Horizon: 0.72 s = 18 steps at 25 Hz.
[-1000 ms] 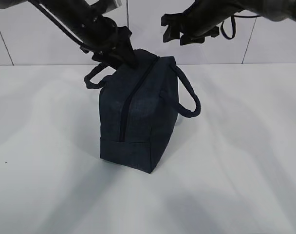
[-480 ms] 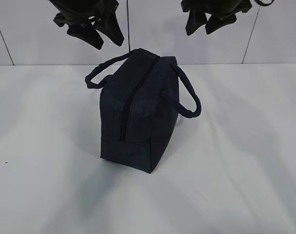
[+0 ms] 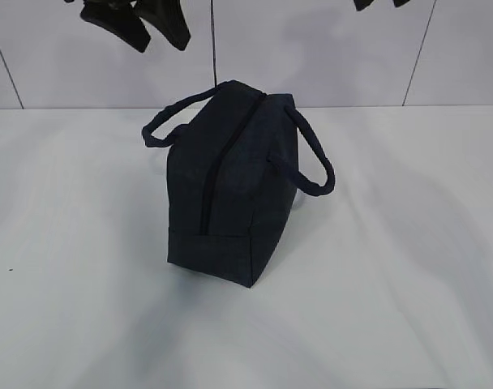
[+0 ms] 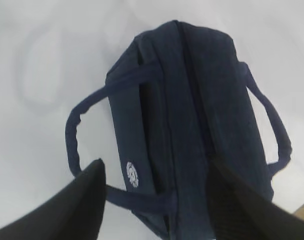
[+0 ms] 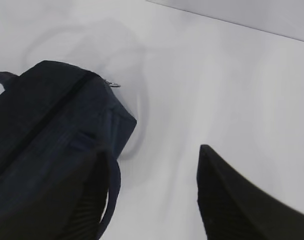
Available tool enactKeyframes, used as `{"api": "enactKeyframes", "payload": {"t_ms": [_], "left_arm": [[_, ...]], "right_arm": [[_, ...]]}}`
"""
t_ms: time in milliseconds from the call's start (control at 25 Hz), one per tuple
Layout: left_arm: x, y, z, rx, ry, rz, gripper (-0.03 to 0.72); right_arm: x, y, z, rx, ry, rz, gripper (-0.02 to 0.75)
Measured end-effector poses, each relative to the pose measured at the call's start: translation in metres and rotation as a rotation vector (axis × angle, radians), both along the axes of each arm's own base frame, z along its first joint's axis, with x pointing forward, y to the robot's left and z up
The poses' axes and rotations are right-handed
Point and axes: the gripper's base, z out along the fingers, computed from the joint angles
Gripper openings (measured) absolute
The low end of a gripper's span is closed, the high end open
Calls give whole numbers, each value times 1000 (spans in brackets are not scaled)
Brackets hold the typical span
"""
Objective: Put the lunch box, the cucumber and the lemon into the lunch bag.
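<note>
Exterior view: the lunch bag [image 3: 230,190] stands alone at mid-table [image 3: 409,267], its zipper [image 3: 210,182] run shut along the top and both handles [image 3: 311,166] drooping sideways, a sign the packing looks finished. Lunch box, cucumber and lemon are nowhere visible, presumably inside. Above, the left gripper [image 3: 141,20] hangs with fingers spread and empty; the right gripper [image 5: 152,200], cropped to slivers here, shows parted, empty fingers on its wrist camera.
</note>
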Motion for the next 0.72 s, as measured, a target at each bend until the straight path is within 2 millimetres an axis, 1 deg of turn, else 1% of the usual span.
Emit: {"api": "enactKeyframes", "payload": {"t_ms": [160, 320, 440, 600, 720], "left_arm": [[-24, 10, 3, 37, 23, 1, 433], [-56, 24, 20, 41, 10, 3, 403], [-86, 37, 38, 32, -24, 5, 398], [-122, 54, 53, 41, -65, 10, 391], [-151, 67, 67, 35, -112, 13, 362]], "right_arm": [[-36, -9, 16, 0, 0, 0, 424], [-74, -18, 24, -1, 13, -7, 424], [-105, -26, 27, 1, 22, -13, 424], [-141, -35, 29, -2, 16, -17, 424], [-169, -43, 33, 0, -6, -19, 424]]}}
